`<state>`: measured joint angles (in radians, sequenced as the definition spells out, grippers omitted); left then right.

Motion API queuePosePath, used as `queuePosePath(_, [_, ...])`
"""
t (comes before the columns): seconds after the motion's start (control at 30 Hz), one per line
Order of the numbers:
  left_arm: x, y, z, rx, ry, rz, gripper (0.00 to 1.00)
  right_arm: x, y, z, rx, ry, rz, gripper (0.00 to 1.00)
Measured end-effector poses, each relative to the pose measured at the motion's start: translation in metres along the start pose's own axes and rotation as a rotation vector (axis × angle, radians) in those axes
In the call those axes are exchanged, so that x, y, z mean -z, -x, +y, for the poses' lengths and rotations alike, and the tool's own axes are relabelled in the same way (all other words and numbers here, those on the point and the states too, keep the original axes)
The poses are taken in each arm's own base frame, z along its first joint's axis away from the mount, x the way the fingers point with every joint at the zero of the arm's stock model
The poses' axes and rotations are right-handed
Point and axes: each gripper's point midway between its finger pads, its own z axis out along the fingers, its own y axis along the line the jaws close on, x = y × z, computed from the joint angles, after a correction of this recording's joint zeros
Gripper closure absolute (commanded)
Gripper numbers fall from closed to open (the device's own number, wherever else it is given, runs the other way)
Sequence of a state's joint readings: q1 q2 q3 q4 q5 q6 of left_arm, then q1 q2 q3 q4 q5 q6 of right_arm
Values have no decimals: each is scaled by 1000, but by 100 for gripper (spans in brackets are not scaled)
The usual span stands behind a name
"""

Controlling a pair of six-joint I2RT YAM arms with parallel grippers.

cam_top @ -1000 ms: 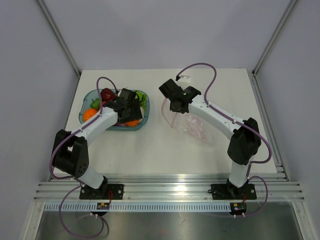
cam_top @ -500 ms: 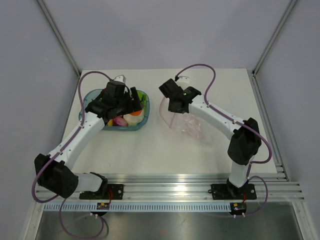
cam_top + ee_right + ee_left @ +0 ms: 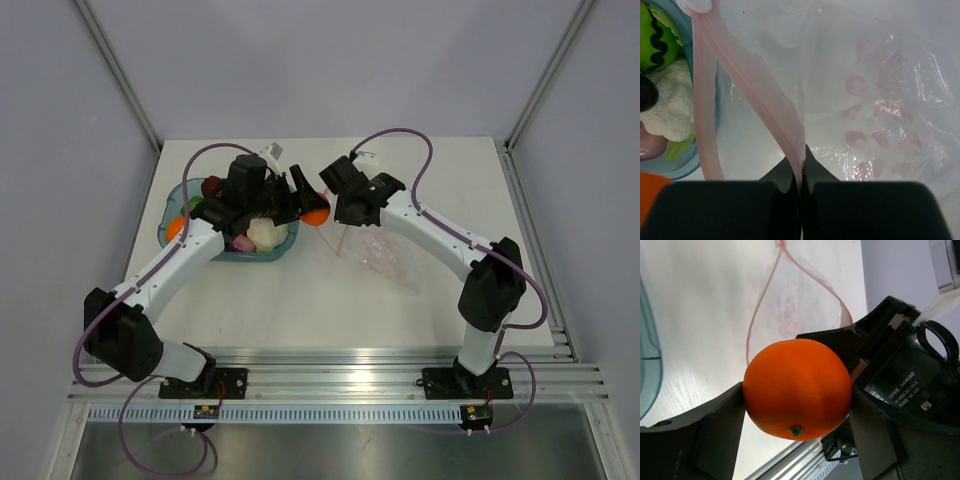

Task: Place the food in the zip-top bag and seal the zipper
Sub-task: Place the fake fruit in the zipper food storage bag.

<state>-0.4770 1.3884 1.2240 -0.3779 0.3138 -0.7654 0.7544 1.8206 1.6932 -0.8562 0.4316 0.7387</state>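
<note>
Bag (image 3: 388, 252) lies on the table (image 3: 300, 300) right of centre, under the right arm. Its long axis runs from the mouth at upper left to the closed end at lower right, so the mouth faces the tray (image 3: 262, 256). Zipper (image 3: 756, 102): the right gripper (image 3: 801, 161) is closed tight on one pink strip and holds that edge lifted. From the far corner of the mouth the two strips part and run toward the camera. In the left wrist view the mouth stands open as a teardrop-shaped loop of pink edge. Faint pink marks show through the crinkled film; whether they are print or contents I cannot tell. Orange (image 3: 797, 387) is clamped between the wide-set fingers of the left gripper (image 3: 312, 208), stem dimple toward the wrist camera. It sits in the air between tray and bag, just beside the right gripper, near the mouth but outside it. The tray, left of the bag, holds cauliflower (image 3: 265, 233) and green, red, purple and orange pieces.
</note>
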Motion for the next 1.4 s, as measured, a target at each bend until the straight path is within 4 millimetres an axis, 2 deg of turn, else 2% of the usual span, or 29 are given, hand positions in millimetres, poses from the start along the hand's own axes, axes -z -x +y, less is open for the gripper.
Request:
queuePosePath(0.1, [-14,-4,-2,21,-16,26,45,5,1,2,-8,21,2,100])
queuePosePath(0.27, [-35,-17,9,56,13,78,45,18,4,5,-26,68,-5,100])
queuePosePath(0.37, [-42,-22,13,64,24,98,44,26,5,5,-33,93,-5,100])
queuePosePath(0.53, [-50,-24,7,59,23,111,36,30,6,7,-44,119,-6,100])
queuePosePath(0.63, [-51,-23,4,55,21,111,22,27,1,5,-44,116,6,100])
queuePosePath(0.67, [-51,-23,3,54,19,111,11,27,0,5,-44,115,11,100])
queuePosePath(0.77, [-51,-21,-2,49,12,109,6,24,-6,6,-47,123,28,100])
queuePosePath(1.13, [-48,-27,5,32,41,133,4,21,-14,8,-58,141,52,100])
queuePosePath(1.4, [-42,-29,11,-7,89,150,4,26,-9,10,-72,162,32,100])
